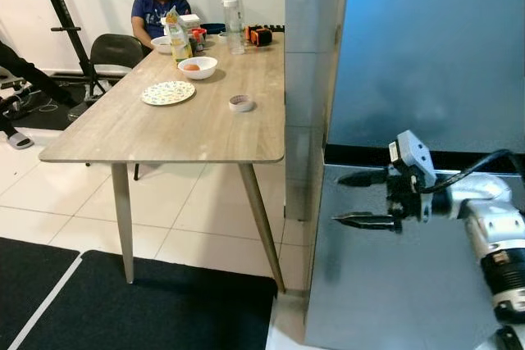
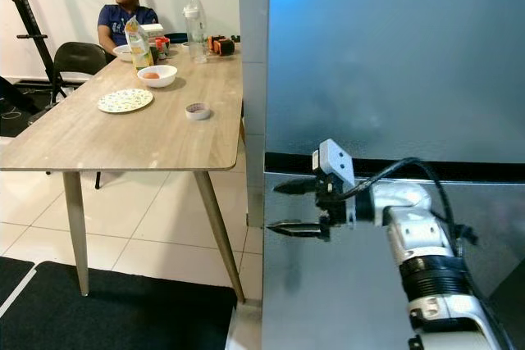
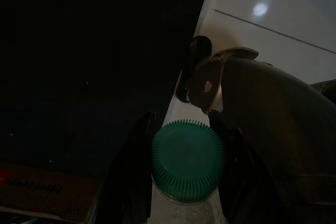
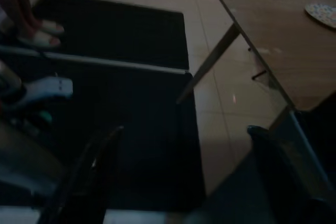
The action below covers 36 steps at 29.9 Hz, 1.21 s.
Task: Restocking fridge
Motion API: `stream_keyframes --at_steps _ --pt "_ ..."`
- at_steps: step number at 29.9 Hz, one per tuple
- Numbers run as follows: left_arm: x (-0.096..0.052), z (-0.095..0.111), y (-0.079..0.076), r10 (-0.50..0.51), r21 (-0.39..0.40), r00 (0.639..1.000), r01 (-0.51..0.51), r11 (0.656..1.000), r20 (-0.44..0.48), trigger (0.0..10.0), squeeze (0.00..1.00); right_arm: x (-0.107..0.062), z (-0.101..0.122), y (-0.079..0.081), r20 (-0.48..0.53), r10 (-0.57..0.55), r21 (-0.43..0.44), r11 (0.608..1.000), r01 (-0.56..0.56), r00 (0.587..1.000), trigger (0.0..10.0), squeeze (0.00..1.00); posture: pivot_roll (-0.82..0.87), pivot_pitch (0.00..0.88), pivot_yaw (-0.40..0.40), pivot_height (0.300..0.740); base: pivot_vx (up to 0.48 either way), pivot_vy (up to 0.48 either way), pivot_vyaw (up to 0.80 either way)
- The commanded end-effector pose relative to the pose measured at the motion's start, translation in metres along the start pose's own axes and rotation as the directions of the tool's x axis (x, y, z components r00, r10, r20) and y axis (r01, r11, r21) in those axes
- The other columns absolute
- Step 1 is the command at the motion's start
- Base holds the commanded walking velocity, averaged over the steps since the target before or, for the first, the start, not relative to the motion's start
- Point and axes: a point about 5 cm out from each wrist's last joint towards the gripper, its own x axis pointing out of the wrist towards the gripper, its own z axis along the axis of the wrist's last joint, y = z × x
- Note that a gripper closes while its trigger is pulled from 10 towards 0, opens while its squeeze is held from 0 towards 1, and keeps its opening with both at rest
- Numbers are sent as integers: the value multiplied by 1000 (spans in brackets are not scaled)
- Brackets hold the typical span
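Observation:
The silver fridge stands on the right, its upper door and lower door both closed, with a dark seam between them. My right gripper is open in front of the lower door's left edge, just under the seam, and holds nothing. Its fingers frame the dark mat in the right wrist view. In the dim left wrist view my left gripper is shut on a clear bottle with a green ribbed cap, hanging low beside my body.
A wooden table stands left of the fridge, bearing a water bottle, juice carton, bowl, plate and small roll of tape. A person sits at its far end. A black mat lies on the tiled floor.

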Motion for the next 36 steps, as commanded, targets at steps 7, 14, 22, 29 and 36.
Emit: stream_keyframes --at_steps 7,14,22,29,36 --pt "-1 -5 2 -9 0 1000 9 1000 -21 10000 0 5 11 21 -72 88 -90 991 -94 994 10000 1000 -99 0 8 740 0 0 0" --pt "-1 -6 2 -14 -1 1000 14 1000 -23 10000 0 4 11 18 -115 6 -126 992 -21 993 10000 0 -99 0 13 740 0 0 0" --pt "-1 -8 2 -19 -6 999 19 1000 -28 10000 0 -16 23 -8 -191 -227 -226 957 182 955 10000 0 -97 0 8 740 0 0 0" --pt "-1 -8 2 -21 -5 999 21 1000 -29 10000 0 -24 22 -17 -267 -332 -273 926 260 904 10000 0 -97 0 9 740 0 0 0" --pt "-1 -8 2 -21 -1 999 21 1000 -27 10000 0 -17 13 -18 -348 -346 -304 921 244 871 10000 0 -96 0 10 740 0 0 0"
